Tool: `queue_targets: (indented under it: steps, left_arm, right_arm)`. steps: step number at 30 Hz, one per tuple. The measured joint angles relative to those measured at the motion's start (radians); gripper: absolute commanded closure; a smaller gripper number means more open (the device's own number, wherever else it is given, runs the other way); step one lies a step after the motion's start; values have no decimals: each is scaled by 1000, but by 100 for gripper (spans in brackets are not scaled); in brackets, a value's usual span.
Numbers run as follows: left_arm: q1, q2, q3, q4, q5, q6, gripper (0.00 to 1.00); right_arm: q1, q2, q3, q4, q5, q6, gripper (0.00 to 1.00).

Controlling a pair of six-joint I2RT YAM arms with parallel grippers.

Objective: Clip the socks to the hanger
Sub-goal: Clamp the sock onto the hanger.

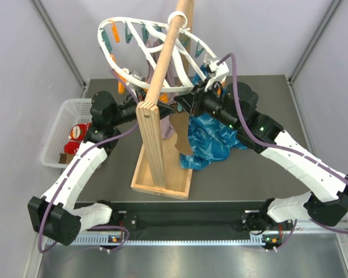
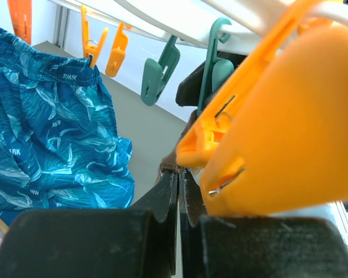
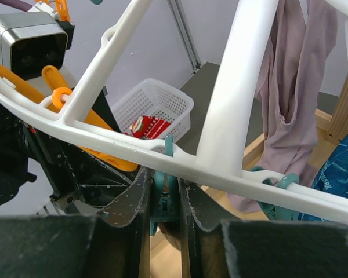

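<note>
one tan-brown sock (image 1: 182,136) looks limp and light, best pinched near its top edge; right gripper (image 3: 165,179) nips a springy teal peg (image 3: 162,202) on the hanger (image 3: 232,87), left gripper (image 2: 178,179) is pressed shut.

I have the stand (image 1: 161,145) mid-desk (image 1: 267,174), with the hanger (image 1: 133,82) hung from its pole over the far half. The basket (image 1: 52,139) sits at the desk's left edge, socks (image 1: 76,132) inside. Shorts (image 1: 211,139) hang just right of the stand. Under the hanger, the left pincer (image 2: 178,176) reaches in from the left, and the right pincer (image 3: 165,184) from the right, astride a peg (image 3: 162,204).
</note>
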Motion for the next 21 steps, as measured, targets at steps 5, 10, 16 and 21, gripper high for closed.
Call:
queue_targets:
  steps: [5,10,16,21]
  left_arm:
    - [0,-2,-2,7,-9,-5,100]
    - [0,-2,-2,19,-8,-19,96]
    - [0,-2,-2,22,-10,-24,73]
    - [0,-24,-14,-37,-59,14,60]
  right_arm:
    - [0,-8,-7,-3,1,-1,79]
    - [0,-11,-7,-5,-16,-10,59]
    - [0,-11,-8,-55,-23,-17,38]
    - [0,-13,-8,-91,-20,-16,28]
